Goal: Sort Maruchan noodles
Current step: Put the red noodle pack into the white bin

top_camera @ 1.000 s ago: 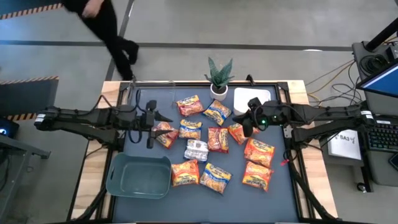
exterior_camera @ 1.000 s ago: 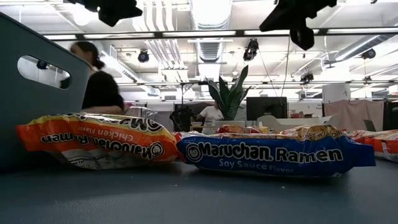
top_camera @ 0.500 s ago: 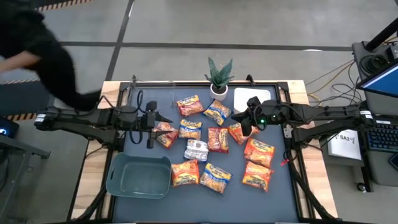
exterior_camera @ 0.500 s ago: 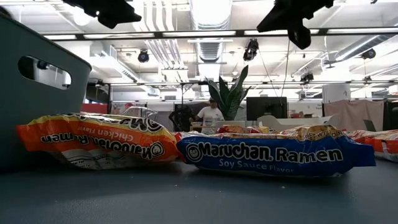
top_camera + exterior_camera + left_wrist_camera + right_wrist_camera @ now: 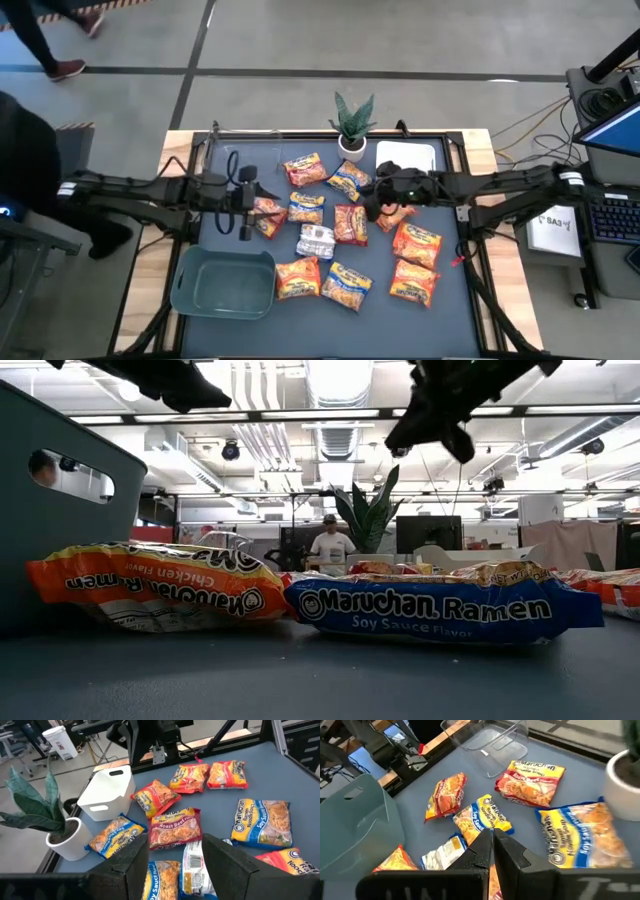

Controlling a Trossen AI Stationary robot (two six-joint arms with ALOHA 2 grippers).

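Several Maruchan noodles packets [image 5: 350, 223] lie flat and scattered on the dark mat: orange, red, yellow with blue, and one silvery-white [image 5: 316, 240]. My left gripper [image 5: 258, 203] hangs open above the mat's left part, over a red packet [image 5: 265, 215]; in its wrist view [image 5: 175, 865] the silvery packet [image 5: 192, 870] shows between the fingers. My right gripper [image 5: 375, 205] is shut and empty above an orange packet [image 5: 393, 213]; its wrist view [image 5: 492, 842] looks onto a yellow-and-blue packet [image 5: 485, 817]. In the low view both grippers [image 5: 180, 385] [image 5: 450, 430] hang well above the packets.
A teal bin [image 5: 222, 283] stands near left, a white container [image 5: 405, 157] far right, a clear container [image 5: 245, 150] far left. A potted plant [image 5: 352, 125] is at the far edge. People move beyond the table [image 5: 30, 170].
My right gripper has gone toward the table's left, out over the packets in the middle, and sunk a little, staying shut. A person behind the table's far left has walked away to the left.
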